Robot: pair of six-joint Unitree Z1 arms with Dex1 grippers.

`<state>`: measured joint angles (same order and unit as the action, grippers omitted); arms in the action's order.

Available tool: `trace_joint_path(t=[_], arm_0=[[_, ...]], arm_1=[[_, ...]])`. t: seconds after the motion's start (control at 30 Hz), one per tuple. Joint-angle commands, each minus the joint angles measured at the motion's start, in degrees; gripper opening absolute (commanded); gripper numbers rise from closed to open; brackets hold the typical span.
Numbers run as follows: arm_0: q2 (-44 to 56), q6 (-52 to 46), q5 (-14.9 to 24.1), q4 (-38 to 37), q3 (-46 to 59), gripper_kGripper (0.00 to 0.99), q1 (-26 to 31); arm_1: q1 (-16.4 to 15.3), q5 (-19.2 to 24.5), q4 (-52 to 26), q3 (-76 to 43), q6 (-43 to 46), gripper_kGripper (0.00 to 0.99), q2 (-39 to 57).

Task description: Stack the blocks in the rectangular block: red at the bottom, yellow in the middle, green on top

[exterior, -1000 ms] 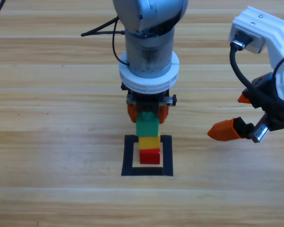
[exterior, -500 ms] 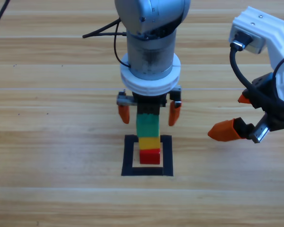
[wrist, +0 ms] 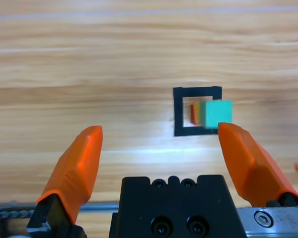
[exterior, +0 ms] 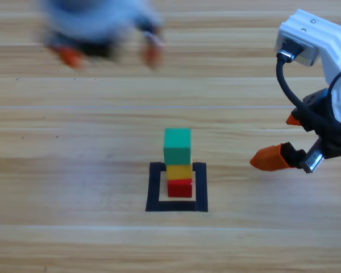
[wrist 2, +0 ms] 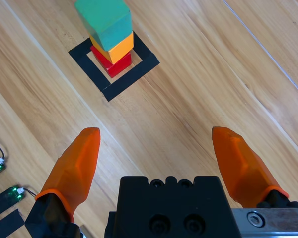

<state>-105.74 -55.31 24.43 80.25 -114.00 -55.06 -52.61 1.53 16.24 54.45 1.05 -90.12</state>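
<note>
High view shows the black square outline (exterior: 177, 194) low at centre of the wooden table (exterior: 74, 148), taken as landmark from here on. Inside its bare wood centre: red cube (exterior: 180, 188) at the bottom, yellow cube (exterior: 179, 171) resting on it, green cube (exterior: 177, 146) on top, all three touching in one upright column. Nothing grips the stack.

Well up and to the left of the outline, near the picture's top edge: left gripper (exterior: 111, 55), motion-blurred, orange tips spread wide apart and holding nothing. Well apart from the stack.

To the right of the outline, by the picture's right edge: right gripper (exterior: 281, 139), lying sideways, one orange tip pointing toward the outline, clear of it. Jaws parted, nothing between them.

Left wrist view looks down at the outline (wrist: 197, 131) from far off, with the green cube (wrist: 216, 113) topmost and slivers of yellow (wrist: 195, 113) and red (wrist: 191, 114) beside it. Orange fingers (wrist: 77, 166) wide apart at either side of the black body, empty.

Right wrist view has the outline (wrist 2: 114, 62) toward the top left, stack seen at a slant: green (wrist 2: 104, 20), yellow (wrist 2: 116, 48), red (wrist 2: 114, 62). Fingers (wrist 2: 241, 161) spread, empty, well short of the outline.
</note>
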Motion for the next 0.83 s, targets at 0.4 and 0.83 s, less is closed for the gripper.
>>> trace_joint_path(t=[0.4,0.83], arm_0=[[25.7,11.1,8.2,-38.4,54.1,0.99,-17.4],[25.9,12.0,7.8,-41.7,57.7,0.99,-17.5]], arm_1=[[1.5,0.5,-0.4,-1.5,0.4,0.988,-1.3],[1.5,0.8,-0.4,-1.6,0.4,0.988,-1.4]])
